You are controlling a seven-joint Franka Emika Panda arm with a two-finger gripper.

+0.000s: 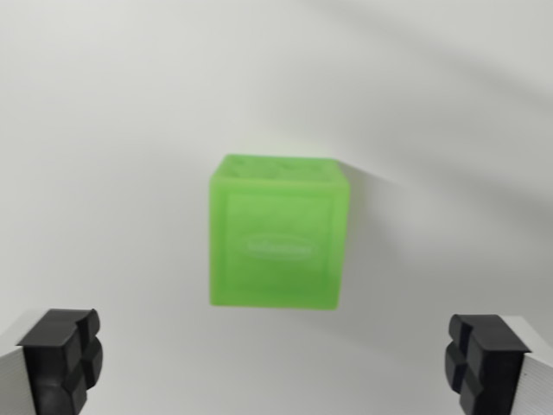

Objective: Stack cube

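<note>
Wrist view, the only one supplied: my claw (275,363) stands wide apart, nothing between its fingers. The two black pads show at the bottom corners of the frame — one finger (62,354) at the wrist view's left, the other (484,359) at the wrist view's right — each backed by a pale grey finger body that runs off the lower edge. The green cube (278,233) sits at the centre of the frame, resting on a plain white surface (112,156). It lies above the line joining my pads in the picture, between them in the left-to-right sense, and well apart from both; neither pad touches it. The cube is translucent green, with a framed side face turned toward the camera and an oval raised mark in the middle of that face; the lettering inside the oval is too blurred to read. Its top face shows recessed shapes, also indistinct. The cube stands square on the surface, not tilted — a soft shadow falls from it toward the wrist view's upper right. The whole picture is slightly blurred. No second cube is in frame.
</note>
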